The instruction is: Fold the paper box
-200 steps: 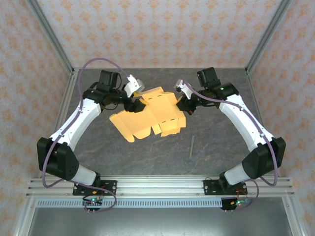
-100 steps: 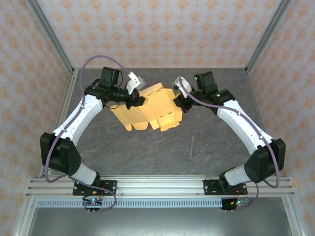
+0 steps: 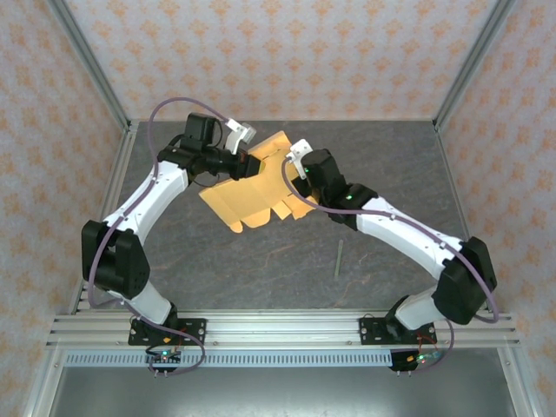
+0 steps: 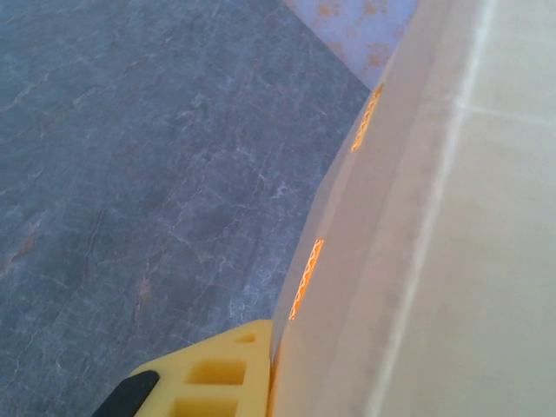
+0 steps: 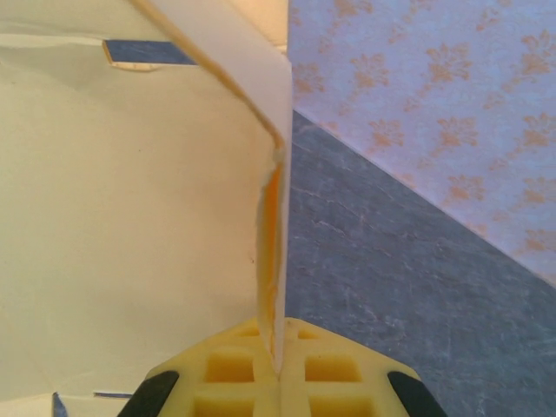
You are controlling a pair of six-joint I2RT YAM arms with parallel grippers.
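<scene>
My right gripper (image 5: 280,369) is pinching a folded edge of the paper box (image 3: 252,195), up over the table (image 3: 391,165); left gripper (image 3: 246,165) touches the opposite side, clamped or not I can't tell. Light, floppy card, so I'd grip beside creases

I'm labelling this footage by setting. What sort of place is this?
Probably a robot lab test cell, not a home: patterned backdrop walls in an aluminium frame, with the left arm and right arm bolted to a slotted rail.
</scene>
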